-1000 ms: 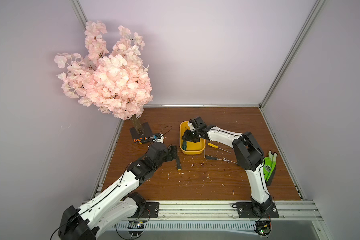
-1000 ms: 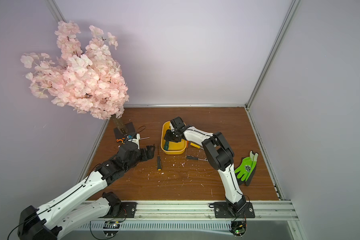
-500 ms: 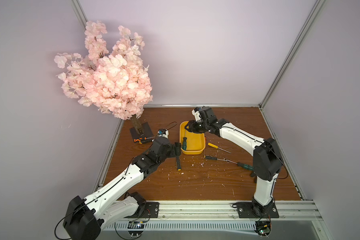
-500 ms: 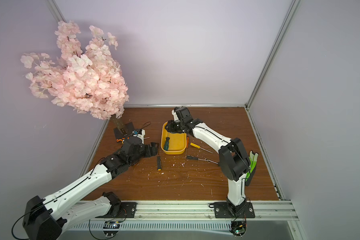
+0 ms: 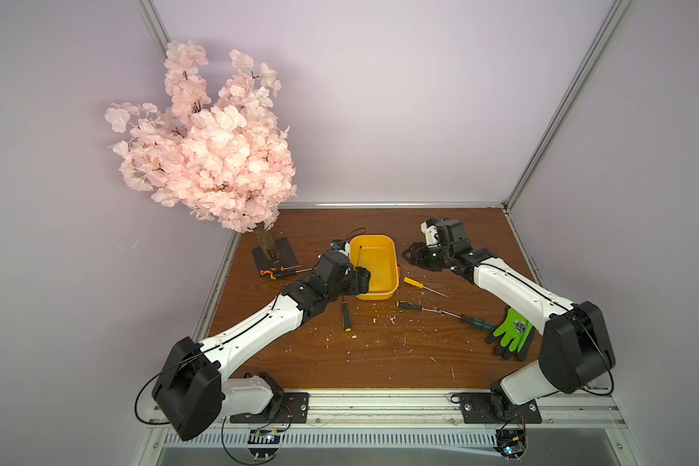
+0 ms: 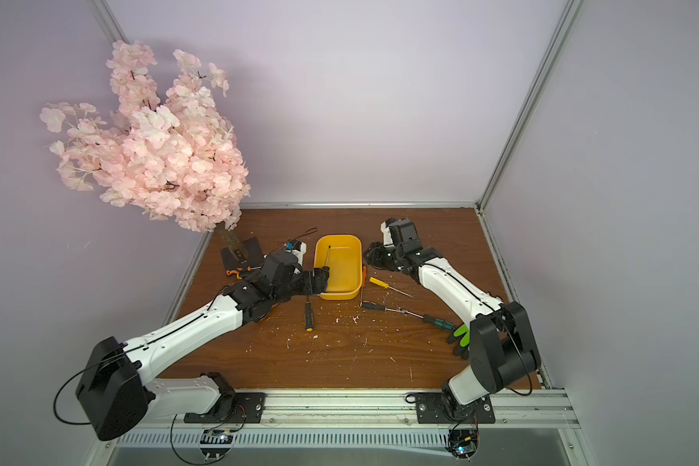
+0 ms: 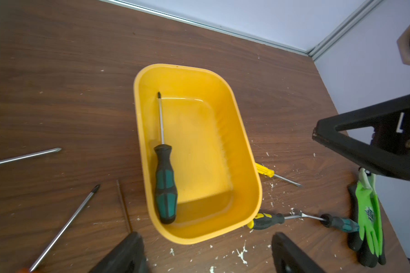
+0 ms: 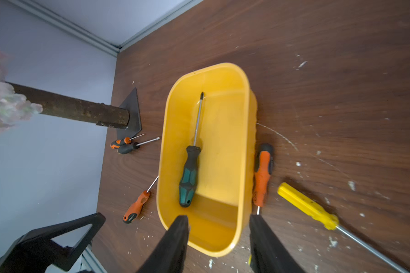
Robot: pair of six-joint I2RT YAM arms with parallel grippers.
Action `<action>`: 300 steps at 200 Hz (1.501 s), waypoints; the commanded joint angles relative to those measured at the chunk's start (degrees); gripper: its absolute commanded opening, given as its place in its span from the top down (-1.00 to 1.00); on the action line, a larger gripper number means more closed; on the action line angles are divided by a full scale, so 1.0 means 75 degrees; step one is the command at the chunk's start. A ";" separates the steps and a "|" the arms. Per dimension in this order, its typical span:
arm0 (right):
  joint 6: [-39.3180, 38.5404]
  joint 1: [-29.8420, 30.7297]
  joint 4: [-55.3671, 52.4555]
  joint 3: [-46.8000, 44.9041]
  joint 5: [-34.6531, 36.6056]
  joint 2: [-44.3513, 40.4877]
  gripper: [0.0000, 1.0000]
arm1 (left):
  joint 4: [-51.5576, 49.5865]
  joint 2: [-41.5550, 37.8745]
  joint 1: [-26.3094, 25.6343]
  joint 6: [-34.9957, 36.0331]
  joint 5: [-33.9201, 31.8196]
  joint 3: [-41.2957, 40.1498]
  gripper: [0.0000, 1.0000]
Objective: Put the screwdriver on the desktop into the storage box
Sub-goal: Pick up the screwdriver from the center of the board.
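Teal-handled screwdriver (image 7: 165,186) lies loose inside the yellow box (image 7: 237,141); left gripper (image 7: 206,234), spread wide and empty, sits at the box's near end; right gripper (image 8: 218,217), half parted and empty, hovers just beside the box

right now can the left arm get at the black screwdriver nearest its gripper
Probably yes. The left gripper is open and empty by the near corner of the box, and the black screwdriver lies close by on the bare desktop, its handle uncovered.
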 commanded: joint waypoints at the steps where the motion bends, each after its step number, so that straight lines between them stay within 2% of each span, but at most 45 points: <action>1: -0.0038 -0.0229 0.0124 -0.0350 0.0070 -0.0517 0.03 | 0.0241 0.0348 -0.0193 0.0193 0.0216 0.0349 -0.76; 57: -0.0232 -0.0601 0.0137 -0.1212 0.0318 -0.0738 0.03 | 0.0376 0.0726 -0.0280 0.0197 0.0399 0.0555 -0.76; 120: -0.1094 -0.0828 0.0079 -0.1218 0.0857 0.0160 -0.02 | 0.0391 0.0483 -0.0278 0.0137 0.0295 0.0255 -0.76; 169: -0.2096 -0.0856 0.0034 -0.1037 0.0616 0.0898 -0.03 | 0.0335 0.0169 -0.0281 0.0138 0.0119 0.0003 -0.76; 224: -0.2861 -0.0856 -0.0018 -0.0878 0.0826 0.1242 -0.04 | 0.0298 -0.0033 -0.0274 0.0171 0.0013 -0.0136 -0.77; 300: -0.3301 -0.0747 -0.0017 -0.0873 0.0284 0.1690 0.05 | 0.0318 -0.0165 -0.0269 0.0137 -0.0081 -0.0275 -0.78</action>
